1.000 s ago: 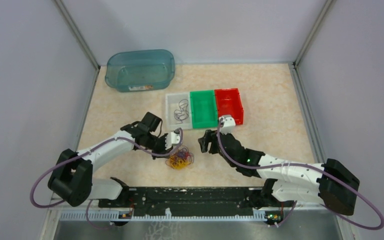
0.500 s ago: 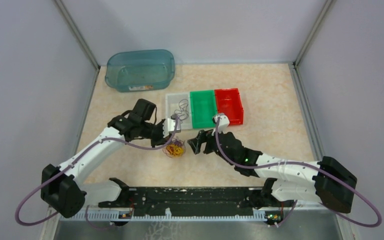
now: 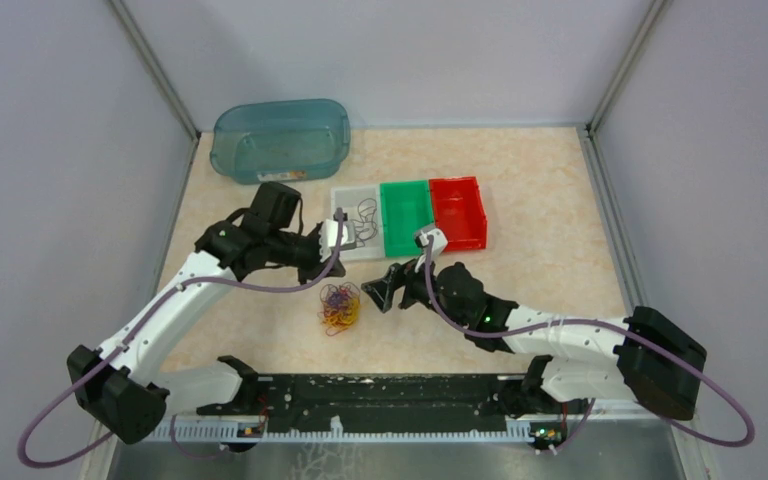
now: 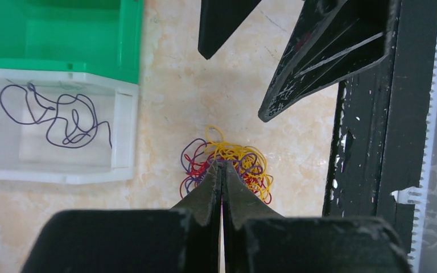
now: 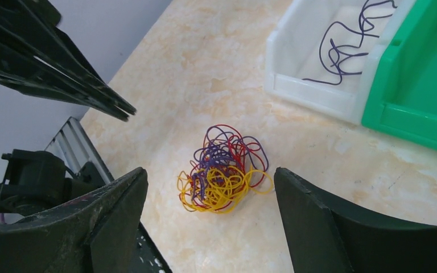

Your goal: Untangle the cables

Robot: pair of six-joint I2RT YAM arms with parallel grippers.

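The cables (image 3: 340, 307) are a small tangled clump of thin purple, red and yellow strands lying on the beige table. My left gripper (image 3: 326, 270) is shut, and its tips (image 4: 223, 164) hover over the cables (image 4: 230, 165). From the right wrist the left gripper (image 5: 128, 111) shows above and left of the cables (image 5: 225, 170), with no strand seen in it. My right gripper (image 3: 385, 292) is open just right of the clump. Its two fingers are up above the table, not around the clump. One more purple cable (image 4: 57, 114) lies alone in the white bin (image 3: 345, 245).
A green bin (image 3: 407, 240) and a red bin (image 3: 458, 235) stand joined to the white one, just behind both grippers. A teal tub (image 3: 280, 160) sits at the back left. The black base rail (image 3: 380, 390) runs along the near edge.
My left gripper has shut and drawn up and slightly toward the back. The clump has shifted left. My right gripper has opened wider and moved left up to the clump.
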